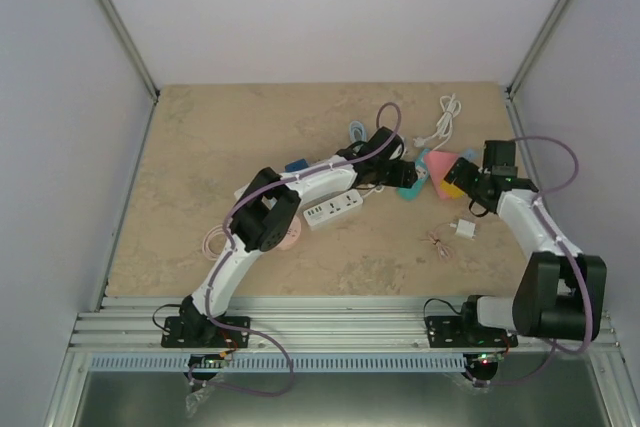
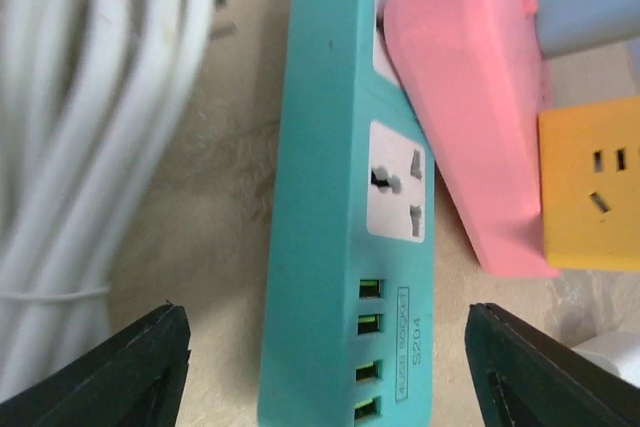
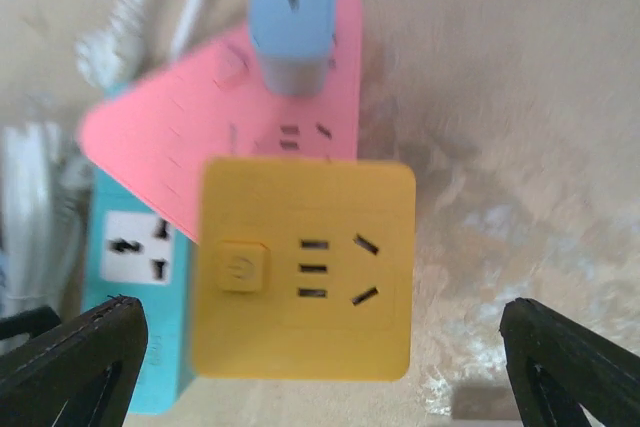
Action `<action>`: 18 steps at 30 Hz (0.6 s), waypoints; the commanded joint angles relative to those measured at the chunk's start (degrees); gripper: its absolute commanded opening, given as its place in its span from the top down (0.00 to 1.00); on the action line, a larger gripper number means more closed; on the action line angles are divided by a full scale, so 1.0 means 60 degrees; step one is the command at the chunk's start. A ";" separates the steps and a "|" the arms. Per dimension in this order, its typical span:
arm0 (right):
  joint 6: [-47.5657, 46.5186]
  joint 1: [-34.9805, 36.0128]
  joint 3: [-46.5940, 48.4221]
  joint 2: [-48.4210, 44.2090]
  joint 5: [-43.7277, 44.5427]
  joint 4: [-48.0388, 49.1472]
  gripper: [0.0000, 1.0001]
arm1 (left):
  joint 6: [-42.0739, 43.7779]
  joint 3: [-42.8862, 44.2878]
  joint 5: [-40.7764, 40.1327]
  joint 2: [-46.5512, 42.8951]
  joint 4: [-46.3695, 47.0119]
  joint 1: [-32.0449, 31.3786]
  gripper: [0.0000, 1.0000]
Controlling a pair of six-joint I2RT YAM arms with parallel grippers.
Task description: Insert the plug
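Left gripper (image 2: pixel 325 372) is spread wide over the teal power strip (image 2: pixel 320 197), its black fingers (image 2: pixel 120 367) flanking the USB end with nothing pinched between them. A bundled white cable (image 2: pixel 90 127) lies just beside the strip. Over to the right gripper (image 3: pixel 320 357): jaws gaping even wider, hanging above the yellow socket cube (image 3: pixel 300 267), gripping nothing. The cube overlaps the pink triangular power strip (image 3: pixel 200 117), which lies partly across the teal one. And the blue plug (image 3: pixel 291 17)? It stands on the pink strip's face, beyond the cube; whether its pins are fully seated cannot be told.
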 commanded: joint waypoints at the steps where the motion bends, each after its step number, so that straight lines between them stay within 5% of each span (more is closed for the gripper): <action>1: -0.0615 -0.0206 0.0989 -0.1015 0.0742 -0.0805 0.02 | 0.0663 0.0184 -0.1097 -0.1241 -0.0677 0.0023 0.20; 9: -0.1029 -0.0235 0.0654 -0.2815 0.0881 -0.1466 0.02 | 0.0694 -0.1926 -0.1967 -0.3640 -0.0376 0.0135 0.04; 18: -0.0359 -0.0220 -0.0878 -0.4400 0.1115 -0.1950 0.09 | 0.0219 -0.5604 -0.3087 -0.7145 0.0085 0.0383 0.01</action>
